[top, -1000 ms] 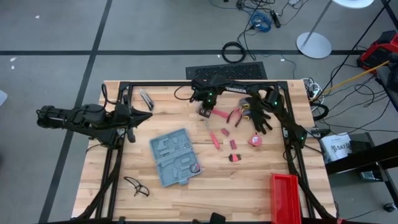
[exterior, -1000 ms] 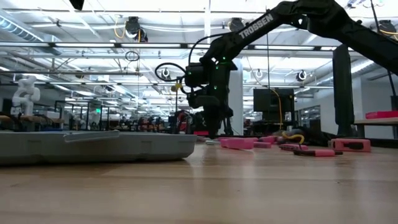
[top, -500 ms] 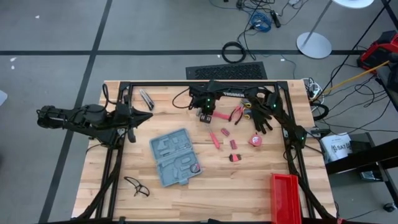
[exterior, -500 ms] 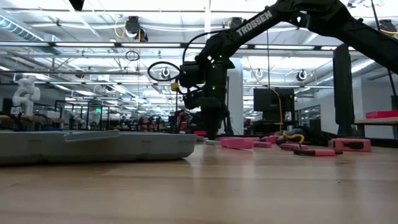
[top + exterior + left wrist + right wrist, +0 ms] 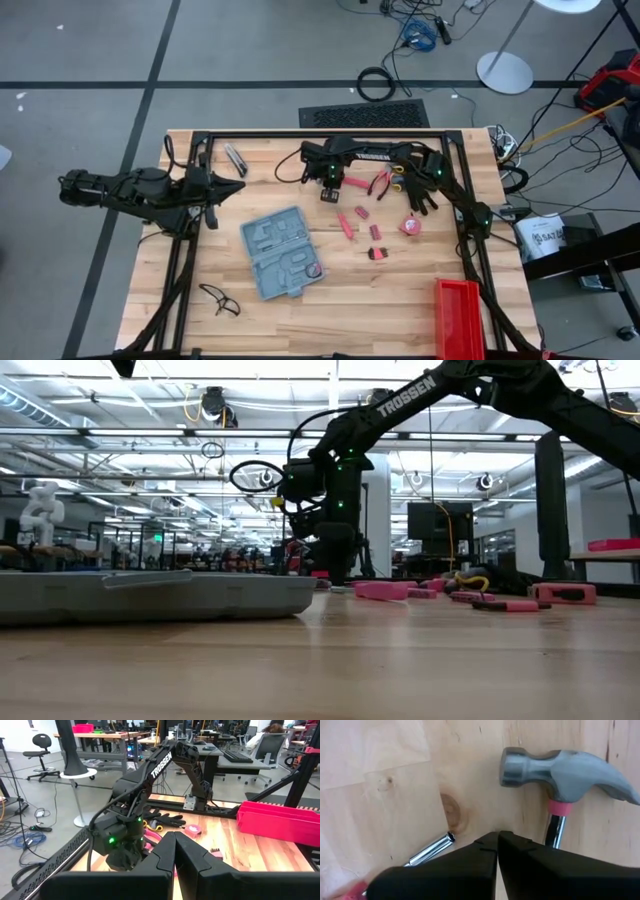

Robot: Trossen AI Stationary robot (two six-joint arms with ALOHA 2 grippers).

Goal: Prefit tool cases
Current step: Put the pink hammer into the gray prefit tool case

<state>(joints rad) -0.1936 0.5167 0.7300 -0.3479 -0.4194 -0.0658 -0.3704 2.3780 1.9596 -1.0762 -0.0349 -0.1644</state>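
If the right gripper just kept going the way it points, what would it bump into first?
The right gripper points down at the table. It would probably meet bare wood first, with the hammer just beside that line; depth is hard to judge.

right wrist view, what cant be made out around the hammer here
- Hammer: handle end hidden behind the right tool's shut fingers.
- Socket bit: lower end hidden by the same fingers.
- Tool case: outside the right wrist view; in the high view its tray pockets are too small to read.
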